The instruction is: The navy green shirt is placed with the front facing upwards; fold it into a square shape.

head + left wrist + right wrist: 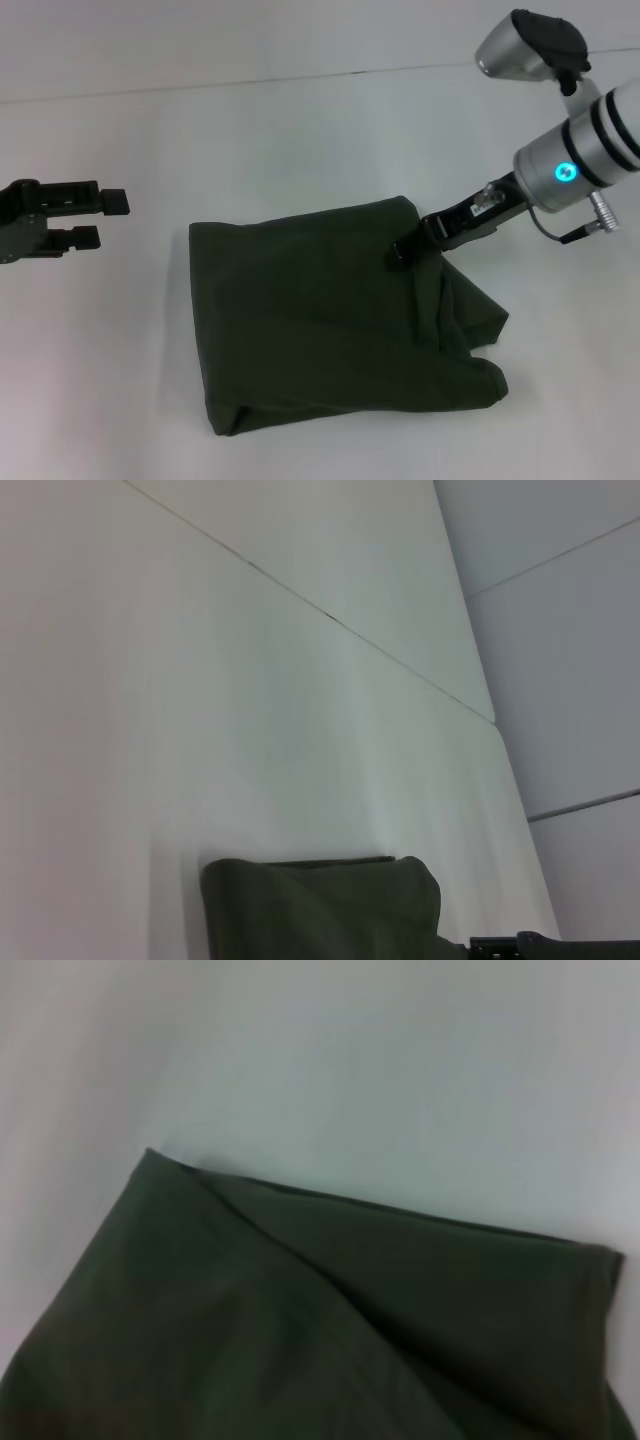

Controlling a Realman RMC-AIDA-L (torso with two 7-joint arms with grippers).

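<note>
A navy green shirt (320, 320) lies folded into a rough, blocky bundle near the middle of a pale bench (300, 130), plain green fabric uppermost and no lettering showing. Its left edge and far edge run fairly straight, while the right side is untidy: a loose flap spills outward and the near right corner bulges in a rounded roll.

The right gripper (405, 250) reaches in from the upper right of the head view, its dark tip pressed down at the far right corner of the bundle, where the cloth puckers into a ridge running toward the near edge. Whether its jaws are spread or closed on the fabric cannot be told, since the tip is sunk against the dark cloth. Behind it the silver arm carries a glowing blue ring.

The left gripper (100, 218) hovers well apart from the shirt, off its left side above bare bench, with its two black jaws parted and nothing between them.

The right wrist view shows the shirt (330, 1330) close up, a diagonal fold crossing the fabric and a straight hem meeting the pale bench (400, 1060). The left wrist view catches a rounded corner of the shirt (320, 910) against the bench (250, 680).
</note>
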